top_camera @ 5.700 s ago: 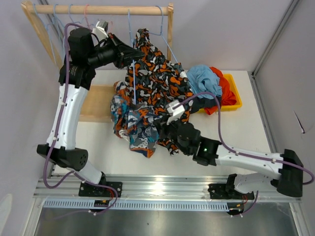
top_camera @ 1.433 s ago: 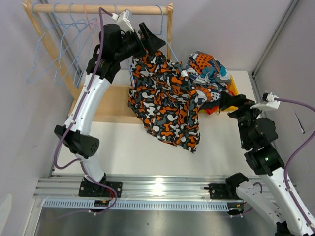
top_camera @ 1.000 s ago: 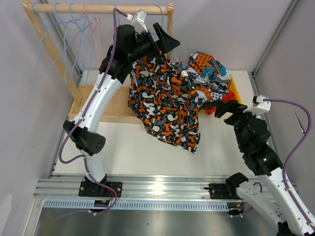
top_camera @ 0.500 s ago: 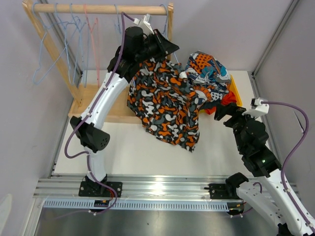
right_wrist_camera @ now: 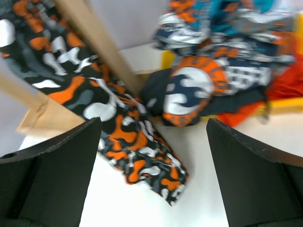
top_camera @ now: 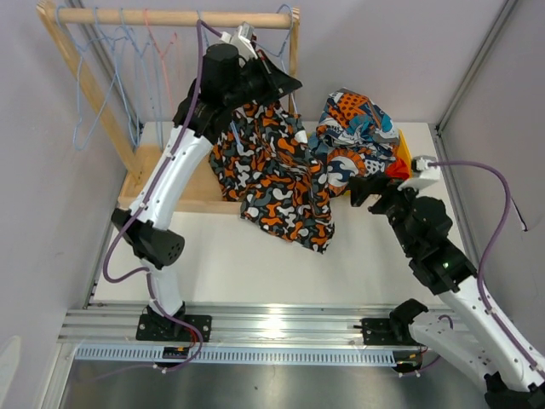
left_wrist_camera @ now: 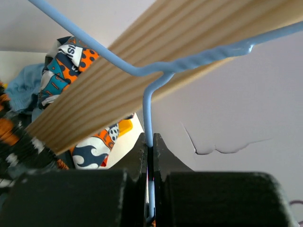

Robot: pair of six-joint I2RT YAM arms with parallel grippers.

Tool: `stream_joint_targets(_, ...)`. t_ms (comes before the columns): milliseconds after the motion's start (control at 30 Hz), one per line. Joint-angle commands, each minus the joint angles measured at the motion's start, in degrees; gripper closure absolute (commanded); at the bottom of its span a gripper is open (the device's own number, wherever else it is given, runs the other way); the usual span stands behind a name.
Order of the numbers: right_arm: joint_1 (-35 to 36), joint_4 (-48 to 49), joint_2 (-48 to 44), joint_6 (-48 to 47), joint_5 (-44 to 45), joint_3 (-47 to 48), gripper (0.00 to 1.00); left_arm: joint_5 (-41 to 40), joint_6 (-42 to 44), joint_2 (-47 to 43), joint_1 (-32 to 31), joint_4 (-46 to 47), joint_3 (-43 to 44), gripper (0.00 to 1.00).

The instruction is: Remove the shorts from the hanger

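Left wrist: tool point(left_wrist_camera: 149, 143) now on hanger point(left_wrist_camera: 146, 108)

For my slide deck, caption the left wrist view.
Left pincer shut on a blue wire hanger, the wooden rail behind it.

The left arm point(top_camera: 174, 166) reaches up and far out from its base, wrist turned to the right. The left gripper point(left_wrist_camera: 149, 142) is pinched tight on a hanger point(left_wrist_camera: 147, 111) wire. The right arm point(top_camera: 464, 294) leans forward and inward. The right gripper point(right_wrist_camera: 154, 124) has its 2 fingers spread wide, holding nothing.
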Motion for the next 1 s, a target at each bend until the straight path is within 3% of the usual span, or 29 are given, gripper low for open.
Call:
stream_joint_targets(0, 5.21, 7.24, 5.04, -3.6, -4.31, 7.06, 0.01, 2.84, -0.02, -6.62, -0.58, 1.51, 4.81, 1.0)
stream_joint_targets(233, 22.16, 11.02, 16.99, -9.32, 2.44, 18.05, 0.01, 5.13, -1.78, -8.03, 0.47, 1.59, 5.78, 1.0)
stream_joint_targets(367, 27.97, 14.88, 21.39, -11.96, 6.05, 21.66, 0.01, 5.83, -2.13, -8.73, 0.65, 1.15, 5.26, 1.0)
stream_joint_targets(700, 29.58, 16.04, 25.18, -10.83, 8.7, 19.74, 0.02, 8.73, -4.15, -12.24, 2.84, 2.38, 4.38, 1.0)
stream_joint_targets(767, 29.66, 16.21, 24.65, -10.47, 7.83, 18.42, 0.16, 9.0, -4.59, -12.6, 3.46, 2.47, 4.37, 1.0)
stream_joint_targets(800, 29.75, 16.39, 24.39, -10.64, 5.56, 17.8, 0.28, 9.26, -4.76, -13.03, 3.55, 2.56, 4.46, 1.0)
stream_joint_targets(833, 29.93, 16.22, 24.13, -10.04, 4.84, 16.58, 0.62, 9.35, -5.03, -13.3, 3.72, 2.82, 3.94, 1.0)
stream_joint_targets(867, 29.93, 16.13, 23.95, -10.03, 4.75, 16.04, 0.75, 9.52, -5.29, -13.3, 3.81, 2.91, 3.93, 1.0)
stream_joint_targets(933, 30.19, 16.13, 23.6, -9.15, 4.4, 14.21, 0.92, 10.13, -5.82, -13.65, 3.99, 3.44, 4.37, 1.0)
stream_joint_targets(967, 30.37, 15.95, 23.42, -8.89, 4.48, 13.67, 0.96, 10.31, -6.6, -13.83, 4.08, 3.79, 4.11, 1.0)
